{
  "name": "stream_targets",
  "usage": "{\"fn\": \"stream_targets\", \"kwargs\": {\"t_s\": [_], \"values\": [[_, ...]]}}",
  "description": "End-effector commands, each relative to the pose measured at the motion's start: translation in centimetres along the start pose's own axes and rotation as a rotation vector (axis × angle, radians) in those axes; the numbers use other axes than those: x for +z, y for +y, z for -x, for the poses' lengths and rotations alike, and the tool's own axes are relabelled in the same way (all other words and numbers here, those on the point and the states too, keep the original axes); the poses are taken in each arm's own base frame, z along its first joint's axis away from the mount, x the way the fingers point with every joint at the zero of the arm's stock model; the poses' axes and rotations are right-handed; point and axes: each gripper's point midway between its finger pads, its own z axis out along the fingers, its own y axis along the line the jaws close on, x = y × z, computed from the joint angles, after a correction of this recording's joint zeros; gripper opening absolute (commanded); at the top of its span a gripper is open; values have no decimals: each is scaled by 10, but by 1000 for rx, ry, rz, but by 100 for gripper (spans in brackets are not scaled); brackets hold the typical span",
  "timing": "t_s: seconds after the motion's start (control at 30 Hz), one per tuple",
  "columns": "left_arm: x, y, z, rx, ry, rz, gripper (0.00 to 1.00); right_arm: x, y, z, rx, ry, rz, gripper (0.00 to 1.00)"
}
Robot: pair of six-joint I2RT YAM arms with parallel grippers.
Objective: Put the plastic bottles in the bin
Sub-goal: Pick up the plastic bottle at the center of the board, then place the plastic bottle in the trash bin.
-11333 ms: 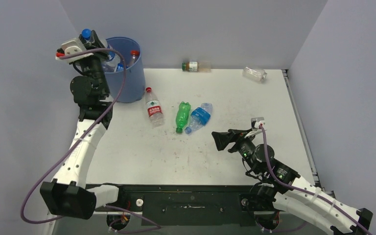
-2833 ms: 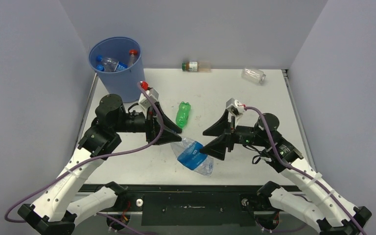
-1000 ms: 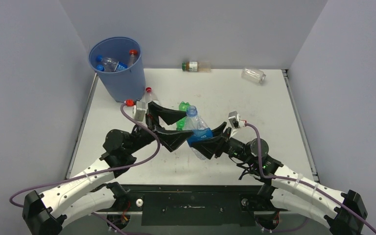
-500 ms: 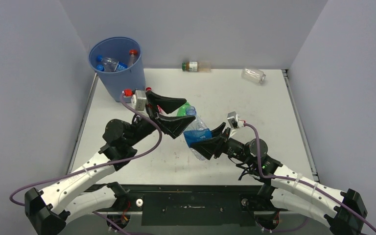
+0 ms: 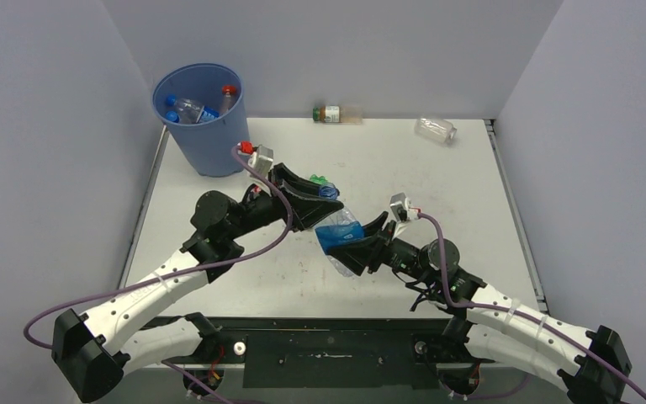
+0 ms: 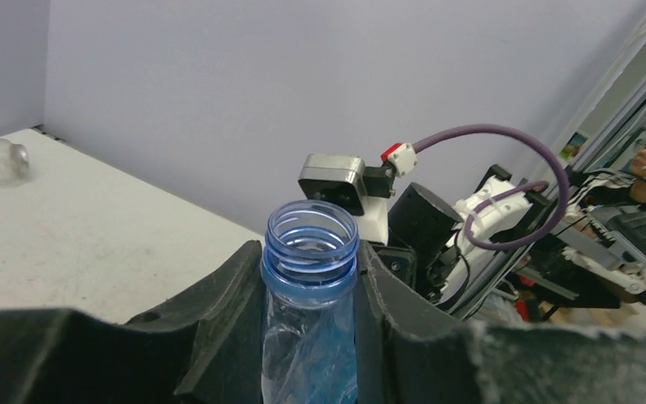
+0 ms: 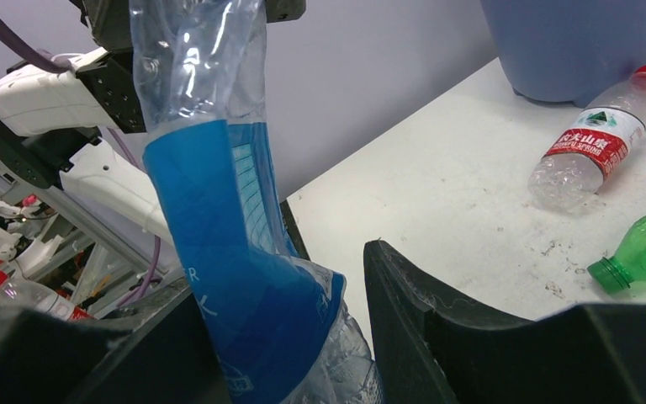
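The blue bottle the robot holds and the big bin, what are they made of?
The blue-label bottle looks like thin clear plastic: see-through and crumpled, with a glossy blue wrap. The bin seems thicker blue plastic: smooth, opaque walls, probably fairly matte.

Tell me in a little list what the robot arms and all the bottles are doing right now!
held: blue bottle, no cap, in the air
left end effector: shut on its neck
right end effector: shut on its lower body
bin: back left, some bottles inside
lying on table: green bottle, red-label bottle, brown bottle, clear bottle
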Motion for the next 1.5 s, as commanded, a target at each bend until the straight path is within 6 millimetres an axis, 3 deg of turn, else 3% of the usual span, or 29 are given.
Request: {"fn": "stream_targets", "kwargs": {"t_s": [0.0,0.03,0.13,0.17,0.2,0.33,0.43,0.57,0.67,0.8,1.07,1.3,1.4,1.47], "values": [[0,-24,24,43,-55,-75,9,0,10,16,-31,-53,27,34],[-1,-23,26,57,-67,-65,0,1,9,16,-27,-49,21,42],[-7,-18,37,102,-116,-12,0,3,8,15,-12,-22,-1,89],[-9,-16,43,126,-135,13,0,3,9,17,-9,-11,-6,99],[-13,-12,50,155,-156,46,0,3,10,18,-8,1,-14,91],[-33,13,97,323,-235,280,0,-8,15,39,-57,17,-71,90],[-51,31,146,508,-279,493,0,-25,16,56,-106,8,-138,90],[-77,86,206,689,-254,855,0,-47,6,71,-107,-58,-246,90],[-100,123,244,719,-318,1025,0,-61,-15,69,-76,-116,-351,90],[-124,167,280,717,-465,1152,0,-76,-50,47,-15,-142,-491,90],[-152,225,328,834,-744,1289,0,-89,-95,-12,56,-106,-603,90],[-172,235,342,840,-984,1181,0,-85,-112,-40,78,-95,-605,91],[-178,234,342,833,-1002,1147,0,-83,-118,-49,73,-59,-621,91],[-182,249,342,826,-965,1183,0,-82,-123,-56,74,-44,-636,90]]}}
